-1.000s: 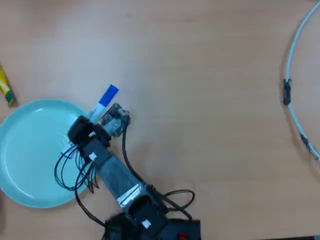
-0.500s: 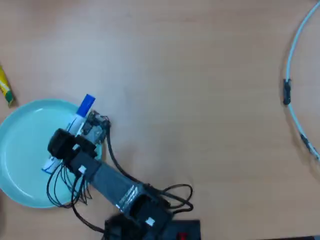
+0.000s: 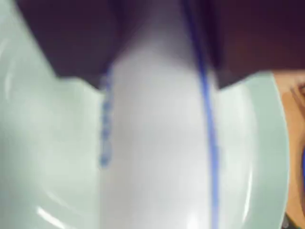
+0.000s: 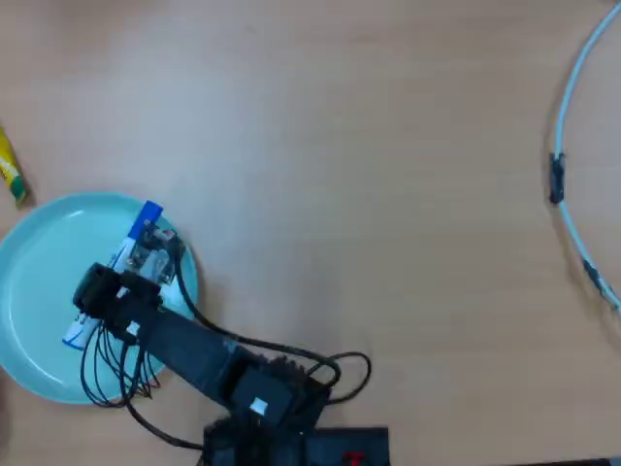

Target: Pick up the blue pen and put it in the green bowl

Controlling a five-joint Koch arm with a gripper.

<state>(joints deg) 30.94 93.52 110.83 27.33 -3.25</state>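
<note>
The blue pen (image 3: 157, 157) fills the wrist view, blurred and very close: a white barrel with blue print. Dark jaws press on it from both sides at the top of that view, so my gripper (image 3: 159, 81) is shut on it. In the overhead view the pen (image 4: 150, 216) lies slanted over the right part of the green bowl (image 4: 39, 252), blue cap toward the far rim, white end toward the bowl's middle. My gripper (image 4: 109, 291) is over the bowl, with the pen's middle hidden under it. The bowl's pale green floor (image 3: 38, 143) shows behind the pen.
A small yellow object (image 4: 10, 170) lies at the left edge, just beyond the bowl. A light blue cable (image 4: 572, 126) curves along the right side. The arm's base and black wires (image 4: 262, 408) sit at the near edge. The wooden table (image 4: 369, 194) spreads right of the bowl.
</note>
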